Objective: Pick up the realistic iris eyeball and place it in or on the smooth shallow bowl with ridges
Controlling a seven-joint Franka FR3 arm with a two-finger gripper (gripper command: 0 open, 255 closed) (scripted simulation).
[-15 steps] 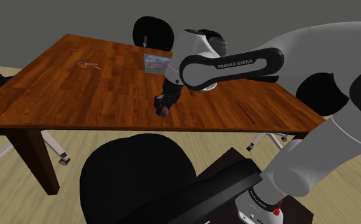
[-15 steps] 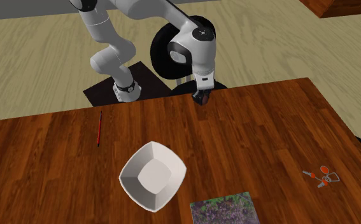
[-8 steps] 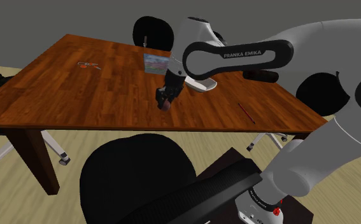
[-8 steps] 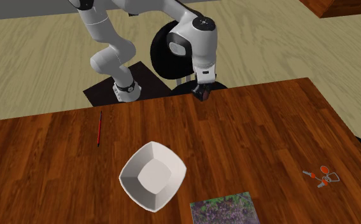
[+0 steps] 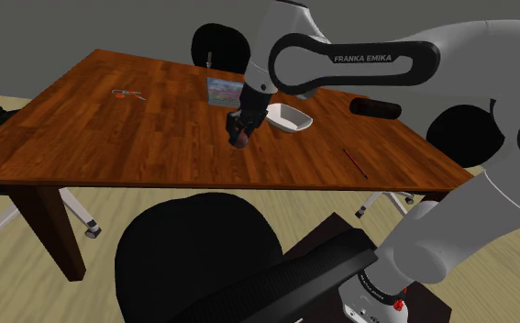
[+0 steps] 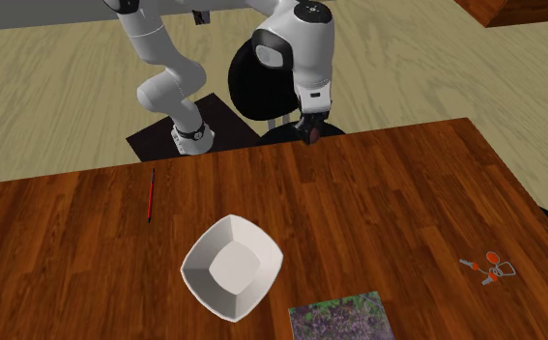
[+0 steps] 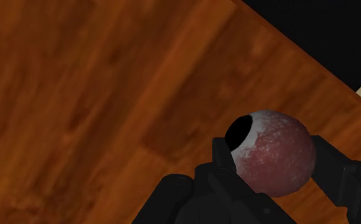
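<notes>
A reddish, veined eyeball with a black pupil sits clasped between my black fingers, lifted off the wooden table. In the shoulder view my gripper hangs above the table near its front edge, shut on the eyeball. In the second exterior view the gripper holds the eyeball over the table's far edge. The white shallow square-ish bowl stands just to the shoulder view's right of the gripper; in the second exterior view the bowl lies nearer the camera, left of the gripper.
A picture-covered box stands behind the gripper, seen flat in the second exterior view as a box. A red pencil lies right of the bowl. Small orange scissors-like items lie far off. Black office chairs ring the table.
The gripper has risen from the table with the eyeball in it and shifted slightly toward the bowl. The arm's forearm swung upward.
</notes>
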